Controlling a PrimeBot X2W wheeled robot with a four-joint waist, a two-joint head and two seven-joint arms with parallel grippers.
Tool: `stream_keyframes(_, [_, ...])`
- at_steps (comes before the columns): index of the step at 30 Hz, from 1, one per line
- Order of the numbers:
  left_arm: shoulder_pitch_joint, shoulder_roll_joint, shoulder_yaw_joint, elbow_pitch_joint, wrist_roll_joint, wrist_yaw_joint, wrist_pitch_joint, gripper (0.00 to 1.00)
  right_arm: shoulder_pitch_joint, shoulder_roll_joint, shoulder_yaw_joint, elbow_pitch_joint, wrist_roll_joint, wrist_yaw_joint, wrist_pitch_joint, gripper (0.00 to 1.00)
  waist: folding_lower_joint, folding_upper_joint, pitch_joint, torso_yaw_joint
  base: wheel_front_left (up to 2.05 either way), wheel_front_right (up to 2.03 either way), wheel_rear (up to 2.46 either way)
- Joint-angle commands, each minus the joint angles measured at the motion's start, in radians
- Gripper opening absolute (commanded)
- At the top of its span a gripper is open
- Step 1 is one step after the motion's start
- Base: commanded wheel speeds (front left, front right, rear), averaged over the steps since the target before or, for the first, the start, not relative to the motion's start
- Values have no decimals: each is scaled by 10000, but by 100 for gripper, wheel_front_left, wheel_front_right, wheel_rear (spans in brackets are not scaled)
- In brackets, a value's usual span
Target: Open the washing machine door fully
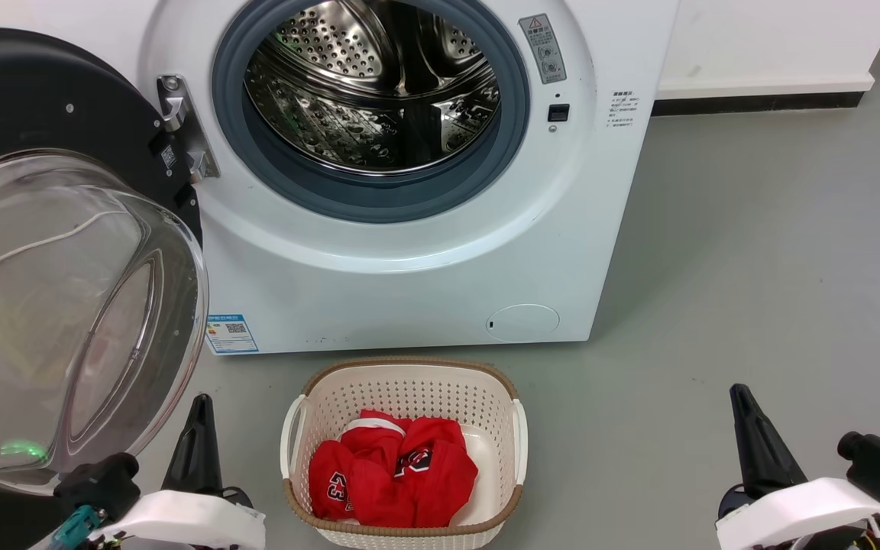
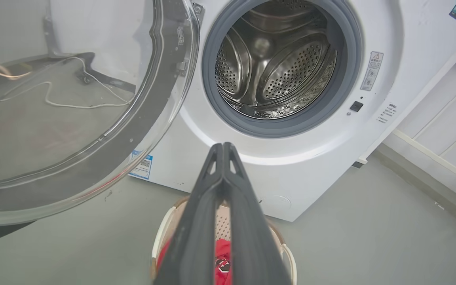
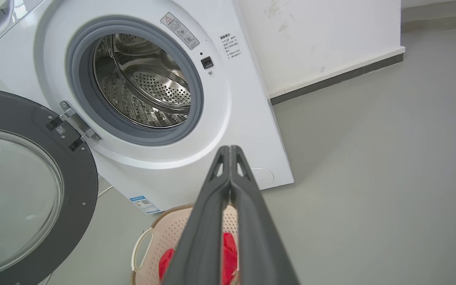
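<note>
Nearest to me, my left claw (image 2: 223,147) has its two fingers pressed together and grips nothing. My right claw (image 3: 230,149) is the same: closed tight and empty. Both are held level, high above the floor, touching nothing.

Between them on the floor stands a pale basket (image 1: 409,365) with a red garment (image 1: 394,473) bundled inside.

Just beyond my left claw is the washing machine door (image 1: 43,99). It is swung out on its hinge (image 1: 180,130) at the left side of the washing machine (image 1: 409,283). Its inner face is turned towards me and its glass bowl (image 1: 66,305) bulges my way. My left claw is near the door's lower edge but apart from it.

Behind the door the opening is wholly uncovered: the grey rubber ring (image 1: 257,176) and the steel drum (image 1: 371,84) are plain to see, and the drum looks empty.

I judge the opening step to be at its end, or very near it. I cannot tell whether the hinge has any travel left. If it has, the next move falls to my left claw: rise to the door's black rim and press it gently outward, away from the opening, until it stops. The push should go on the rim and not the glass. My right claw need only stay clear of the basket.
</note>
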Motion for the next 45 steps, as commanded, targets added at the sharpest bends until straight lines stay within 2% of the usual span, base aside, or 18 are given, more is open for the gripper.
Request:
stream_keyframes(1, [-300,36,9,-113,-441,-41,79,0,-327,-78,-31,-95,464,1,49,0,0,0,2,4,0,0,0])
stream_keyframes(22, [-552,29,67,70,-3778,-159,865,0,-673,-158,-171,249,3830,0,533,0,0,0,27,55,0,0,0])
stream_keyframes(45, [-798,22,141,263,-6795,-271,1612,0,-973,-178,-366,572,6823,0,1024,0,0,0,56,114,0,0,0])
